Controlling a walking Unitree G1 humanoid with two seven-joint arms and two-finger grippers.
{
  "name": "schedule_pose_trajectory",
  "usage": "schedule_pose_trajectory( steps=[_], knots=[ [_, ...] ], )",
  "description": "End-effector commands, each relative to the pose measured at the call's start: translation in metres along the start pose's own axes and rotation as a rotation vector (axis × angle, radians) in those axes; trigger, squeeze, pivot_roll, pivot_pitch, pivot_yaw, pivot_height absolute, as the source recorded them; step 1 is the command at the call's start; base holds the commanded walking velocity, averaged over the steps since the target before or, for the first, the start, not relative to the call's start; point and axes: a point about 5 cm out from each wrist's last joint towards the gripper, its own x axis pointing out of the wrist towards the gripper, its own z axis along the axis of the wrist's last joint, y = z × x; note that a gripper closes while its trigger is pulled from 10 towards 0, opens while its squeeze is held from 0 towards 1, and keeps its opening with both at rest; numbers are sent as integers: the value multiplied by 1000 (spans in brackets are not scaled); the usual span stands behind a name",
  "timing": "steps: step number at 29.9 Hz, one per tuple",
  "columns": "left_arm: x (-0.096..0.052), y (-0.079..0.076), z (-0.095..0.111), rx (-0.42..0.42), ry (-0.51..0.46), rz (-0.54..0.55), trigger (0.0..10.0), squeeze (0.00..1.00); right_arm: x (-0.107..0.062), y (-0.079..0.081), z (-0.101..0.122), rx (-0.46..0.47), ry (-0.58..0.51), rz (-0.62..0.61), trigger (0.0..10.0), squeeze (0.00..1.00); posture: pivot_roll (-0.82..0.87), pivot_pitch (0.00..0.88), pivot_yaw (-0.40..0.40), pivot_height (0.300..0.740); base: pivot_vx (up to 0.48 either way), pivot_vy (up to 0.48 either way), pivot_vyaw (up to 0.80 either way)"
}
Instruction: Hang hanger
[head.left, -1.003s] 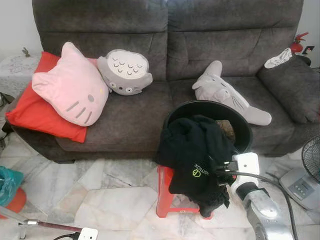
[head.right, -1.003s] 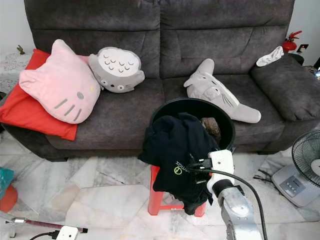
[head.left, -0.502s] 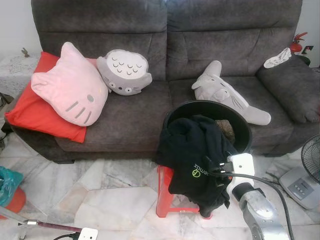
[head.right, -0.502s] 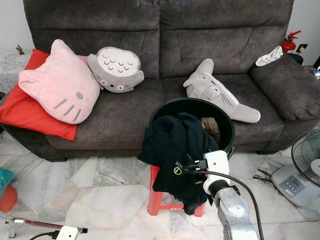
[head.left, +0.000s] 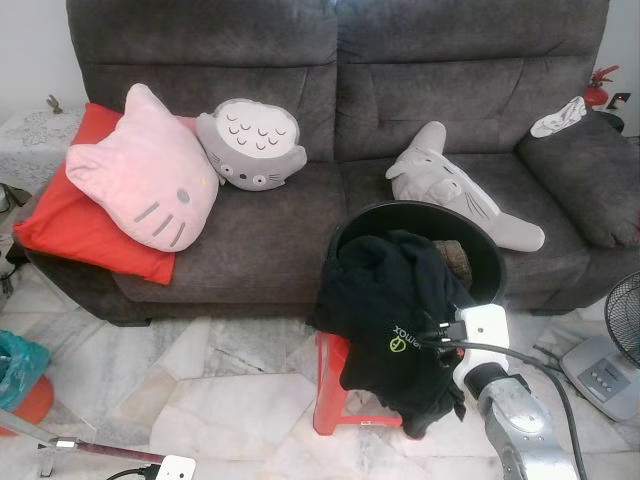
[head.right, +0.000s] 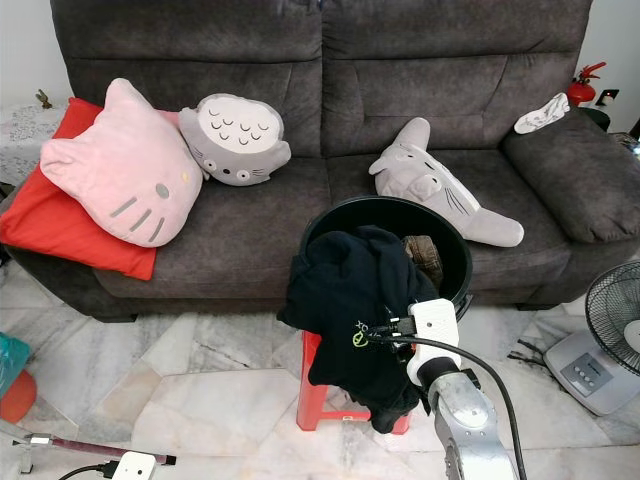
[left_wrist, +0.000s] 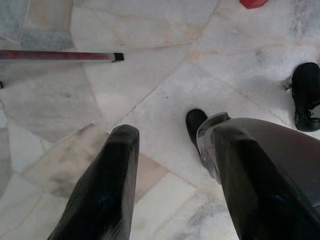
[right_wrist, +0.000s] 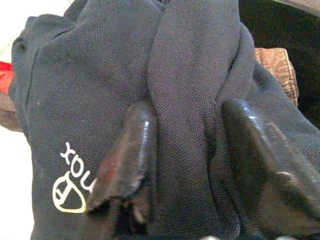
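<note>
A black garment (head.left: 390, 300) with a green logo hangs over the rim of a black basket (head.left: 485, 250), which stands on a red stool (head.left: 330, 395) in front of the sofa. My right gripper (head.left: 428, 340) is pressed into the garment's lower right side. In the right wrist view it (right_wrist: 187, 145) is open, and a thick fold of the black cloth (right_wrist: 190, 75) lies between its two fingers, touching both. Brown cloth (right_wrist: 275, 65) lies in the basket behind. My left gripper (left_wrist: 167, 145) hangs open over the marble floor.
A grey sofa (head.left: 260, 235) holds a pink cat cushion (head.left: 145, 175), a red cushion (head.left: 60, 230) and two grey plush toys (head.left: 250, 145). A fan (head.left: 625, 325) with its base stands at the right. A red rod (head.left: 95, 452) is held up above the floor at the left.
My right gripper has edged left and deeper into the black garment, and the cloth has bunched slightly around it. The left arm has not moved.
</note>
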Motion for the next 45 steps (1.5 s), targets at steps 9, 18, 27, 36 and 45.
schedule_pose_trajectory(
  steps=[9, 18, 27, 36, 45],
  knots=[
    [-1, 3, -4, 27, 22, 1, 10000, 0, 1, -16, -6, -12, 42, -108, 0, 0, -94, 36, 40, 740, 0, 0, 0],
    [-1, 3, -4, 30, 22, 1, 10000, 0, 6, -30, 4, -19, 9, -187, 0, 0, -96, 34, 41, 740, 0, 0, 0],
    [-1, 3, -4, 29, 21, 3, 10000, 0, 16, -29, 16, -24, -47, -176, 0, 0, -94, 31, 40, 740, 0, 0, 0],
    [-1, 2, -4, 30, 21, 5, 10000, 0, 34, -16, 30, -39, -103, -78, 0, 0, -93, 30, 41, 740, 0, 0, 0],
    [-1, 2, -4, 31, 20, 4, 10000, 0, 53, -19, 39, -67, -106, -70, 0, 0, -91, 31, 39, 740, 0, 0, 0]
  ],
)
